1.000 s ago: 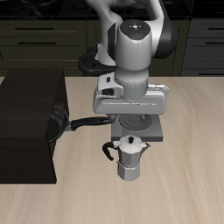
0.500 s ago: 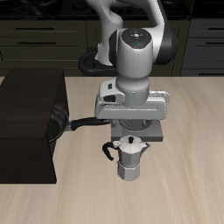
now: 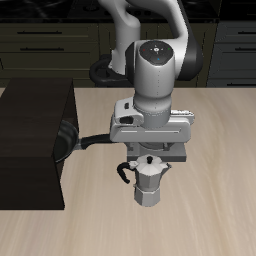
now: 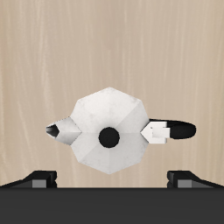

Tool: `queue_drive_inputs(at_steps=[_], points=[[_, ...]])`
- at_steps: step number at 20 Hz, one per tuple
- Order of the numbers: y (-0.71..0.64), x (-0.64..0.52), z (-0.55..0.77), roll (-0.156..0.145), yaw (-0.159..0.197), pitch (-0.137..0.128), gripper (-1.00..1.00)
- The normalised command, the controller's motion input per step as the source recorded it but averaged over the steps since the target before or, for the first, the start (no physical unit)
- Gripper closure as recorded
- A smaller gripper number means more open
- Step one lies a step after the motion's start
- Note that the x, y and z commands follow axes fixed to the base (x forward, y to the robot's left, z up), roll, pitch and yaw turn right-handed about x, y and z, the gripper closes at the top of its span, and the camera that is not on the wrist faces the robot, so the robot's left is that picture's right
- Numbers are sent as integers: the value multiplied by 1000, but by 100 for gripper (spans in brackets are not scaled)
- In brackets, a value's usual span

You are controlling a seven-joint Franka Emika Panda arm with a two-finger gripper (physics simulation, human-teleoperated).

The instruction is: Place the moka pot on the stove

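Moka pot (image 3: pixel 149 181) upright on table, closest to front edge, not on stove (image 3: pixel 163 146) just behind it. Gripper (image 4: pixel 112 178) hangs right over pot, fingers spread wide, nothing held, no contact. Frying pan (image 3: pixel 72 140) farther back against black cabinet (image 3: pixel 30 140).

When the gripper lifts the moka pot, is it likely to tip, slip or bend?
The moka pot looks like rigid faceted metal, so it probably will not bend. Its smooth surface might slip, though the flat facets visible in the wrist view should give the fingers purchase. The handle sticks out on one side, so it may tilt slightly that way if held loosely.
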Motion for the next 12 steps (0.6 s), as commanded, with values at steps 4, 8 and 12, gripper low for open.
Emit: queue_drive_inputs(at_steps=[4,8,12], points=[[20,8,-103,2,4,10,-100],[-28,20,-108,1,16,7,-100],[-77,22,-99,-14,-2,14,-100]])
